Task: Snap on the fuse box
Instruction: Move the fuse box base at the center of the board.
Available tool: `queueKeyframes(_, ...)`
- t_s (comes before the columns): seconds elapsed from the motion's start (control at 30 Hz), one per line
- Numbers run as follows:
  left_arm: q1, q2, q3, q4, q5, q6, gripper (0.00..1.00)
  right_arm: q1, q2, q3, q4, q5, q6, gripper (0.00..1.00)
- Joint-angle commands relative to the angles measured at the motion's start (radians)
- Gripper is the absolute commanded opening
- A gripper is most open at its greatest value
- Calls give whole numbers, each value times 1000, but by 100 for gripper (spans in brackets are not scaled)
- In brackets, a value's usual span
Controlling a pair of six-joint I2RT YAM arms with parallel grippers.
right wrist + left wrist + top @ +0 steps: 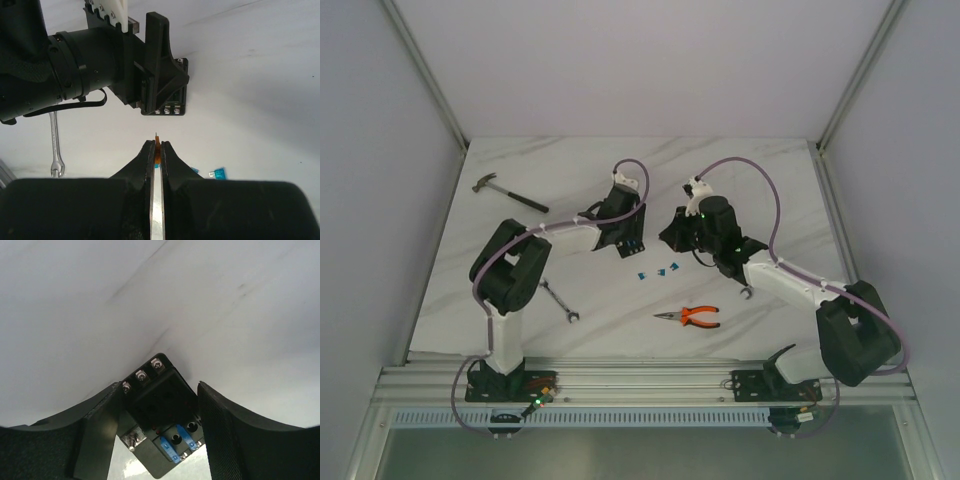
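Right tool pinches an orange fuse, the fuse box lies straight ahead inside my left tool, whose grip I cannot tell.

Soft, even, bright light fills the scene; the white marbled table top carries only faint shadows. Close up, the left gripper shows blurred black fingers, and the small square black plastic fuse box sits dark.
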Motion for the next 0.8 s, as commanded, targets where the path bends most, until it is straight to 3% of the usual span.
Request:
queueKeyframes(0.0,-2,-44,-87,-59,-59,1,69,-4,3,9,1,-29,-5,0)
queueKeyframes(0.4,-16,-235,-326,-59,-11,-153,68,-3,15,27,-32,-68,-12,0)
queueKeyframes(0.77,-132,-389,-420,-47,-53,-369,71,-1,28,31,-35,-123,-21,0)
